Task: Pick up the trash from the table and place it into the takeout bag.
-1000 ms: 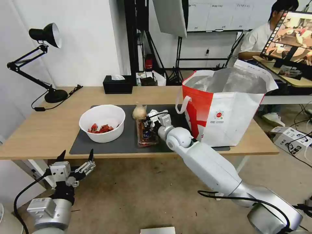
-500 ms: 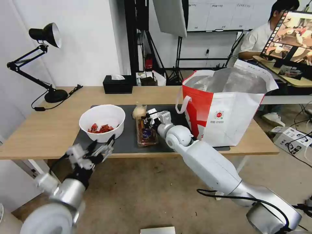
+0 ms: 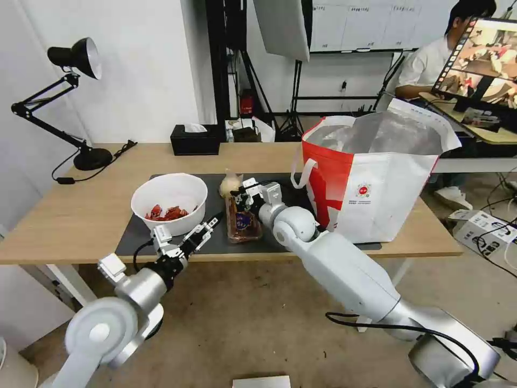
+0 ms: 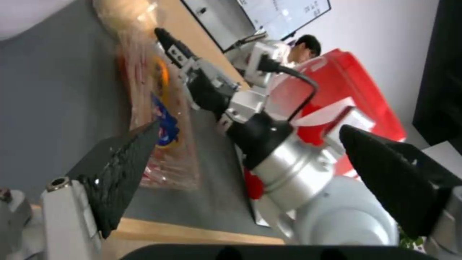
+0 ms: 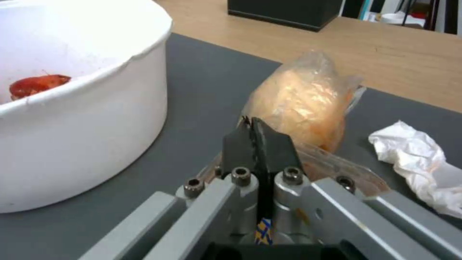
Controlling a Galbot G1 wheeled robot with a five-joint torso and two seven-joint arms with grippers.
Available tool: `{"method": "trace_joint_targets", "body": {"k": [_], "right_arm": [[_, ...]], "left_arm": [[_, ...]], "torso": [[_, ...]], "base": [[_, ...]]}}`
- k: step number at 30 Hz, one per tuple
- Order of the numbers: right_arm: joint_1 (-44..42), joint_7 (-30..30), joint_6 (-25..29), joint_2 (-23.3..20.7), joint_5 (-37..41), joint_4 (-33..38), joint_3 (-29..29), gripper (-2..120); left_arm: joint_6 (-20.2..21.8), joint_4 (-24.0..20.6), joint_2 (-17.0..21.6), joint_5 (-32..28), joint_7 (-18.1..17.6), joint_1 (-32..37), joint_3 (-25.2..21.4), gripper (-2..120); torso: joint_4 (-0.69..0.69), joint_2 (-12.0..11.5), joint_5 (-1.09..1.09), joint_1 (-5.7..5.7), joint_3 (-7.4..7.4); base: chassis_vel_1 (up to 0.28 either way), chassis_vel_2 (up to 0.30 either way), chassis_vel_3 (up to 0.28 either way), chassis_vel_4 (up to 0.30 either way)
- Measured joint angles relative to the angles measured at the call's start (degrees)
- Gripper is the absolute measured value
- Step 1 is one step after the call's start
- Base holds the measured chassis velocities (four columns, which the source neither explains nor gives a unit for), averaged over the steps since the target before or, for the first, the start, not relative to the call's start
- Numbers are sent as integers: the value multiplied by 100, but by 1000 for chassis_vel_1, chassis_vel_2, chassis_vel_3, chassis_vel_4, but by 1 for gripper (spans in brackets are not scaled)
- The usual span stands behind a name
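Note:
The white bowl (image 3: 169, 202) with red scraps stands on the dark mat (image 3: 134, 240). Beside it lies the clear tray (image 3: 243, 223), and the knotted bag (image 3: 230, 185) rests at its far end. My right gripper (image 3: 240, 200) sits over the tray's far end, its jaws shut. In the right wrist view the knotted bag (image 5: 303, 104) lies just beyond the right gripper (image 5: 252, 124), with the crumpled tissue (image 5: 418, 159) to one side. My left gripper (image 3: 186, 237) hangs open at the mat's front edge, below the bowl. The takeout bag (image 3: 377, 183) stands open on the right.
A black tissue box (image 3: 195, 140) sits at the table's back edge, and a black desk lamp (image 3: 75, 59) stands at the far left. The left wrist view looks between the open fingers (image 4: 120, 169) at the right arm's wrist (image 4: 269, 144) and the tray (image 4: 164, 126).
My left arm has swung across to the mat's front edge near the bowl. The right gripper has shifted slightly.

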Motion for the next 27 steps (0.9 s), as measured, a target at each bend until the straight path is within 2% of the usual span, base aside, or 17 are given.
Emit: {"method": "trace_joint_targets", "body": {"k": [12, 27], "right_arm": [[36, -113, -3, -81, 146, -72, 31, 0], [29, -112, -31, -77, 211, -98, 5, 0]], "left_arm": [[-154, 859, -101, 58, -152, -1013, 815, 100], [-212, 1273, -183, 291, -440, -1339, 1092, 100]], "torso": [[0, 0, 1, 0, 0], [0, 0, 0, 0, -1]], "base": [[0, 0, 0, 0], [0, 0, 0, 0]]}}
